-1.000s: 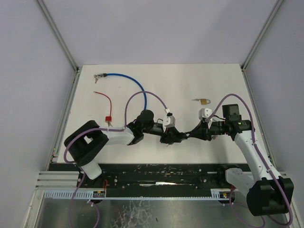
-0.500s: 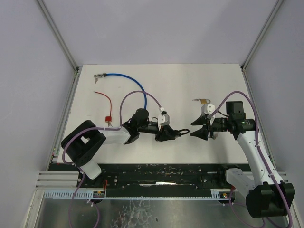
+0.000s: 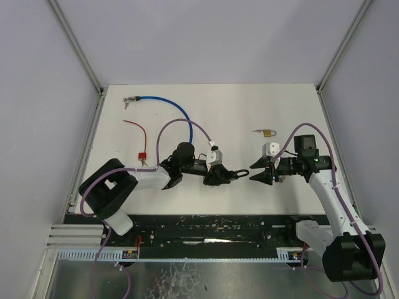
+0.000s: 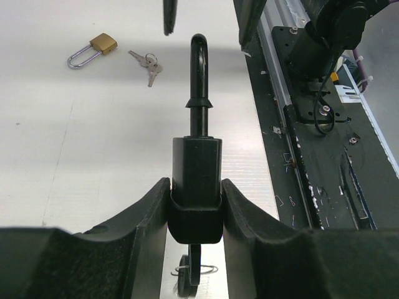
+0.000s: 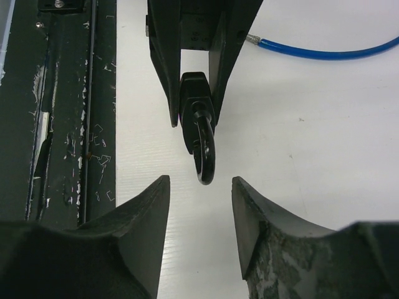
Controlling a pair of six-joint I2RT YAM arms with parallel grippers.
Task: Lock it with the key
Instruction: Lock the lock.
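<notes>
- While the left gripper [image 3: 225, 175] clamps the black padlock [image 4: 196, 180] by its body over the table [image 3: 237, 106], the step in hand looks like presenting it to the other arm.
- The right gripper [image 3: 252, 172] faces it, jaws spread and empty, just short of the shackle [image 4: 199, 62].
- Next, by my judgement, the right gripper closes on the shackle; the keys [image 4: 149, 62] lie beside the brass padlock [image 4: 93, 50], well apart from both grippers.

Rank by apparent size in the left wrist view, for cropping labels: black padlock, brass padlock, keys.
1. black padlock, though nearest the camera.
2. brass padlock.
3. keys, nearly matching the brass padlock.
</notes>
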